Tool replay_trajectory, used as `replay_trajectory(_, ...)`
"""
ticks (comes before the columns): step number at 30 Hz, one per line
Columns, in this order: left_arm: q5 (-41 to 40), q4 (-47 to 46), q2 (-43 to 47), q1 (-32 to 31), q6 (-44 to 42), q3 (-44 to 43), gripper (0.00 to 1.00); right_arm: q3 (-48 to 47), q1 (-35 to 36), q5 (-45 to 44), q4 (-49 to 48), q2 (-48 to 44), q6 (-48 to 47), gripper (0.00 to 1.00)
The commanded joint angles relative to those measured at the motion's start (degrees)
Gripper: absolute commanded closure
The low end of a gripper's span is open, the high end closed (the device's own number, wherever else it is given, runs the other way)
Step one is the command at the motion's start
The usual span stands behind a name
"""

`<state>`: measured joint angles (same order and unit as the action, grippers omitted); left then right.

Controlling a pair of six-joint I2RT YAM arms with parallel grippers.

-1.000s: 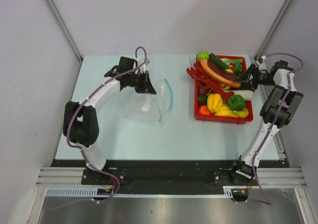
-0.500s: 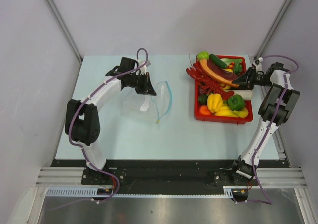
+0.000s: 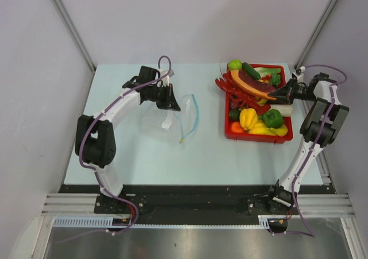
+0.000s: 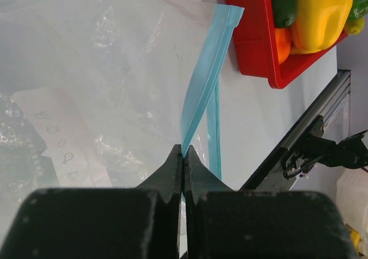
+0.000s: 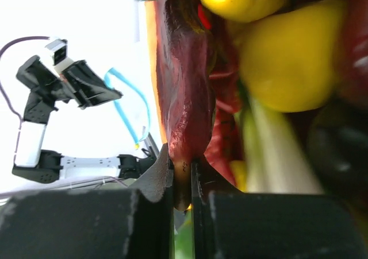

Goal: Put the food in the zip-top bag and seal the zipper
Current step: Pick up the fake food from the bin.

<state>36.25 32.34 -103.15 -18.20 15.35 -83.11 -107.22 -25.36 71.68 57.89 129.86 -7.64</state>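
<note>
Two grippers, both pinching something. My left gripper [image 4: 183, 155] has its fingers pressed together on the zipper [image 4: 202, 81], the light blue strip running straight ahead from the tips. The clear zip-top bag [image 4: 103, 69] spreads ahead and to the left of that gripper, floppy on the desk [image 3: 207, 150], its mouth parted. Ahead and to the right of it sits the red tray [image 4: 253, 41] with a yellow pepper [image 4: 319, 12] inside. My right gripper [image 5: 183, 170] is closed on the near end of a long dark red food piece [image 5: 184, 81], which stretches away ahead of the tips inside the tray.
</note>
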Motion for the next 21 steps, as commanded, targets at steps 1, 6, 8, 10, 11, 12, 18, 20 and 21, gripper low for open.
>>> replay_trajectory(1, 1.45, -0.61, 0.59, 0.18, -1.20, -1.97, 1.00, 1.40, -1.09, 4.61, 2.67, -8.04, 0.25, 1.00)
replay_trajectory(6, 1.63, -0.87, 1.20, 0.18, -1.03, -1.26, 1.00, 2.19, -1.70, 4.96, 7.75, -11.12, -3.25, 1.00)
replay_trajectory(8, 1.19, -1.13, 1.55, 0.18, -0.68, -1.00, 1.00, 2.98, -1.62, 4.61, 10.21, -12.70, -6.84, 1.00)
replay_trajectory(10, 0.06, -1.83, 2.34, 0.18, -0.07, -0.83, 1.00, 4.03, -1.36, 4.26, 14.78, -14.71, -9.49, 1.00)
replay_trajectory(11, -0.30, -2.19, 2.78, 0.27, 0.72, -0.65, 1.00, 4.73, -1.09, 4.26, 16.02, -15.94, -11.24, 1.00)
replay_trajectory(12, -0.74, -2.71, 3.30, 0.35, 1.25, -0.13, 1.00, 5.35, -0.92, 4.34, 17.59, -16.91, -11.87, 1.00)
replay_trajectory(18, -4.17, -7.99, 6.39, 0.62, 5.47, 1.81, 1.00, 6.85, 1.54, 4.17, 22.44, -24.56, -14.94, 1.00)
replay_trajectory(20, -3.99, -8.52, 6.39, 0.71, 7.40, 1.64, 1.00, 6.24, 2.68, 3.47, 23.67, -26.14, -15.47, 1.00)
replay_trajectory(21, -4.25, -8.95, 6.39, 0.71, 7.84, 1.46, 1.00, 6.06, 4.43, 3.21, 24.20, -27.72, -15.74, 1.00)
